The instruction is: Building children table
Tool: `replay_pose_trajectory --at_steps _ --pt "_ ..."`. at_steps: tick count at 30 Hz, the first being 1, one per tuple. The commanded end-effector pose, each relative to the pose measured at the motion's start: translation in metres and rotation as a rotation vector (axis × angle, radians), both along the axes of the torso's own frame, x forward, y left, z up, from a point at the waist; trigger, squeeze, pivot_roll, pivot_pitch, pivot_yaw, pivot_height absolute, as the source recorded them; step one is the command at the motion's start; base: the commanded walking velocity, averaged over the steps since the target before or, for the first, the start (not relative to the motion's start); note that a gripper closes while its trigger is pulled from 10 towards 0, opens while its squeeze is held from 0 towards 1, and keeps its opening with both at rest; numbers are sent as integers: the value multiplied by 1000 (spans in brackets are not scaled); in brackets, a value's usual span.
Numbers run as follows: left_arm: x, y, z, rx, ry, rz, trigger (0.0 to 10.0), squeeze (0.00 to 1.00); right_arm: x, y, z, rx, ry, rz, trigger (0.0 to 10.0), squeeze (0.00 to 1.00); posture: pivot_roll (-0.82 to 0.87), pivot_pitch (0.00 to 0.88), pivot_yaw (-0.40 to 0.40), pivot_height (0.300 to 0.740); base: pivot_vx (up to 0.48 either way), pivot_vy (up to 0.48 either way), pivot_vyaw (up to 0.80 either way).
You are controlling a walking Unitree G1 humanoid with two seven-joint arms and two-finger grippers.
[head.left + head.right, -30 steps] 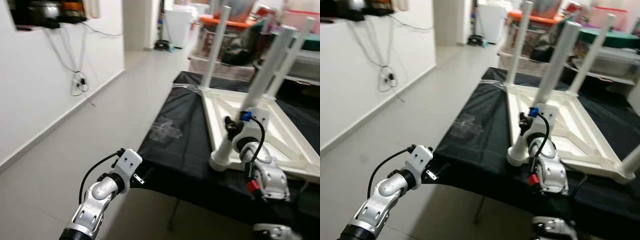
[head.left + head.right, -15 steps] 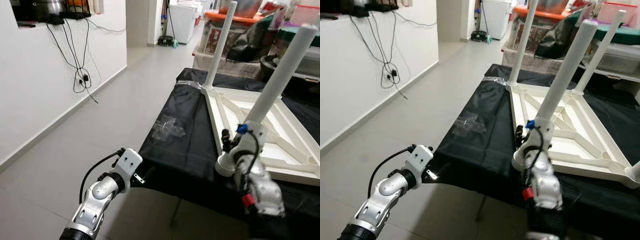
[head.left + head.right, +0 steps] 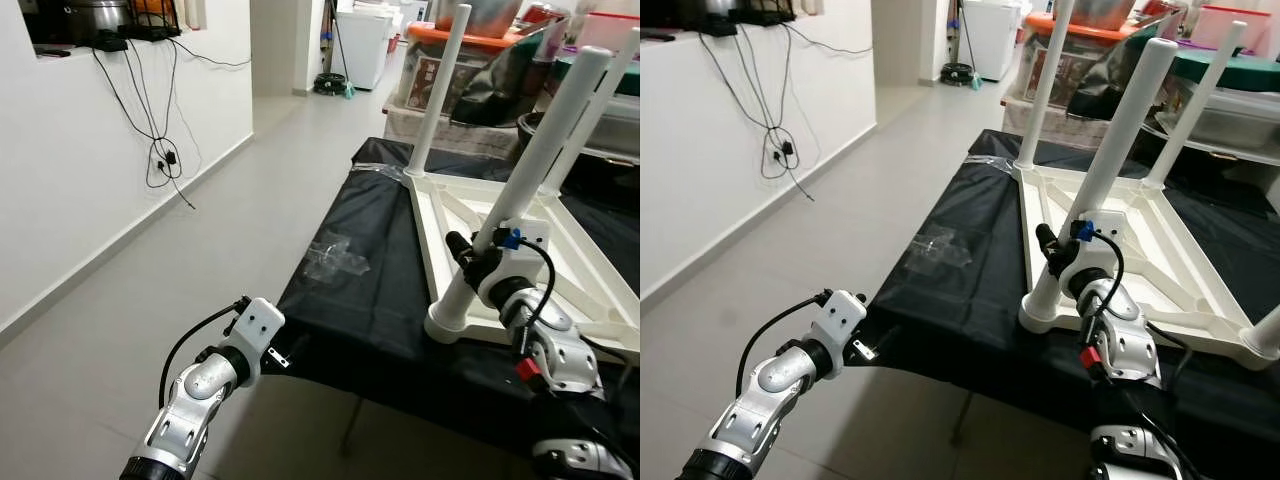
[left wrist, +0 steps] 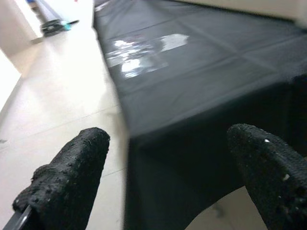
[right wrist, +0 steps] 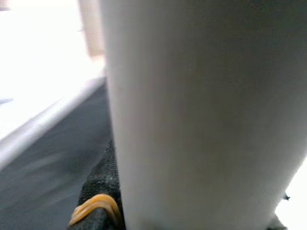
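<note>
We looked down on a long work surface draped in black cloth (image 3: pixel 370 290), running from six o'clock toward twelve, with pale floor tiles (image 3: pixel 150 270) at nine o'clock and a white wall (image 3: pixel 70 170) beyond them. On the cloth, at about two o'clock, the white children's table (image 3: pixel 560 270) lay upside down — its ribbed underside faced up and its round legs stood in the air. The nearest leg (image 3: pixel 520 190) rose from the near left corner of the frame; another leg (image 3: pixel 440 85) stood at the far corner, toward one o'clock.

Our right gripper (image 3: pixel 465 262) was at that nearest leg, low on it, just above its flared foot. In the right wrist view the white tube sat right against the camera with one black finger (image 5: pixel 100 191) pressed to its side, a yellow band around that finger; the other finger was hidden, so we judged the jaws closed around the leg.

Our left gripper (image 4: pixel 158 167) hung at seven o'clock, off the near corner of the cloth, jaws spread wide with only cloth and floor between them.

Past the far end, at twelve to one o'clock, stood storage bins — one with an orange lid (image 3: pixel 470 40) — whose contents we could not make out. A crumpled clear plastic wrapper (image 3: pixel 335 255) lay on the cloth at eleven o'clock. Black cables (image 3: pixel 160 150) dangled down the wall. No writing was legible to us.
</note>
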State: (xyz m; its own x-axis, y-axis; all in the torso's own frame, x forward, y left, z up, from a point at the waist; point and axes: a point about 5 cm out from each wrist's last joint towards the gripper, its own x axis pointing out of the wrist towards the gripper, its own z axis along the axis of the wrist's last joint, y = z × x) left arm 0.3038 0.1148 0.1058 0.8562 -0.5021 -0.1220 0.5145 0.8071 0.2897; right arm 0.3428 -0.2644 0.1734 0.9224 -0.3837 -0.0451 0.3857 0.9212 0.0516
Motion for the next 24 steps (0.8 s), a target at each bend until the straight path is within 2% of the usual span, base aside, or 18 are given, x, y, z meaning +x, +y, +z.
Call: replay_pose_trajectory --at_steps 1,2,3,5,8,9,10,11,12,14,17,18,19,20,21,23,24 --pt "-4 2 -4 23 11 -4 10000 0 -30 -37 -35 -29 180 -370 0 0 101 0 -104 740 0 0 0" --pt "-4 2 -4 23 11 -4 10000 0 -30 -37 -35 -29 180 -370 0 0 101 0 -104 740 0 0 0" --pt "-4 2 -4 24 12 -6 10000 0 -41 -22 -47 -3 201 -421 0 0 103 0 -99 740 0 0 0" --pt "-4 1 -4 23 14 -9 10000 0 -44 10 -53 42 221 -363 0 0 102 0 -94 740 0 0 0" --pt "-4 1 -4 23 15 -10 10000 0 -43 19 -53 56 222 -330 0 0 102 0 -94 740 0 0 0" --pt "-4 1 -3 24 15 -12 10000 0 -39 33 -52 91 220 -264 10000 0 102 0 -94 740 0 0 0" --pt "-2 1 -2 25 14 -14 10000 0 -30 43 -46 101 183 -165 10000 0 100 0 -87 740 0 0 0" --pt "-2 1 -2 25 14 -14 10000 0 -30 43 -46 101 183 -165 10000 0 100 0 -87 740 0 0 0" --pt "-1 1 -2 26 12 -15 10000 0 -22 46 -37 118 125 -67 10000 1000 98 0 -88 740 0 0 0" --pt "1 1 -1 27 11 -15 10000 0 -15 47 -25 127 63 15 10000 1000 98 0 -88 740 0 0 0" --pt "1 1 -1 26 10 -14 10000 0 -12 42 -18 124 42 25 10000 1000 99 0 -92 740 0 0 0" --pt "1 1 -1 24 10 -13 10000 0 -7 40 -5 142 -8 103 10000 0 96 0 -94 740 0 0 0" --pt "1 1 -1 24 10 -13 10000 0 -7 40 -5 142 -8 103 10000 0 96 0 -94 740 0 0 0" --pt "0 1 -2 21 10 -12 10000 0 -4 41 10 154 -60 236 10000 0 96 0 -94 740 0 0 0" --pt "0 1 -2 21 10 -12 10000 0 -4 41 10 154 -60 236 10000 0 96 0 -94 740 0 0 0" --pt "-2 -1 -3 17 13 -14 10000 0 -10 51 33 85 -141 551 10000 0 92 0 -93 740 0 0 0" --pt "-2 -1 -3 17 13 -14 10000 0 -10 51 33 85 -141 551 10000 0 92 0 -93 740 0 0 0"
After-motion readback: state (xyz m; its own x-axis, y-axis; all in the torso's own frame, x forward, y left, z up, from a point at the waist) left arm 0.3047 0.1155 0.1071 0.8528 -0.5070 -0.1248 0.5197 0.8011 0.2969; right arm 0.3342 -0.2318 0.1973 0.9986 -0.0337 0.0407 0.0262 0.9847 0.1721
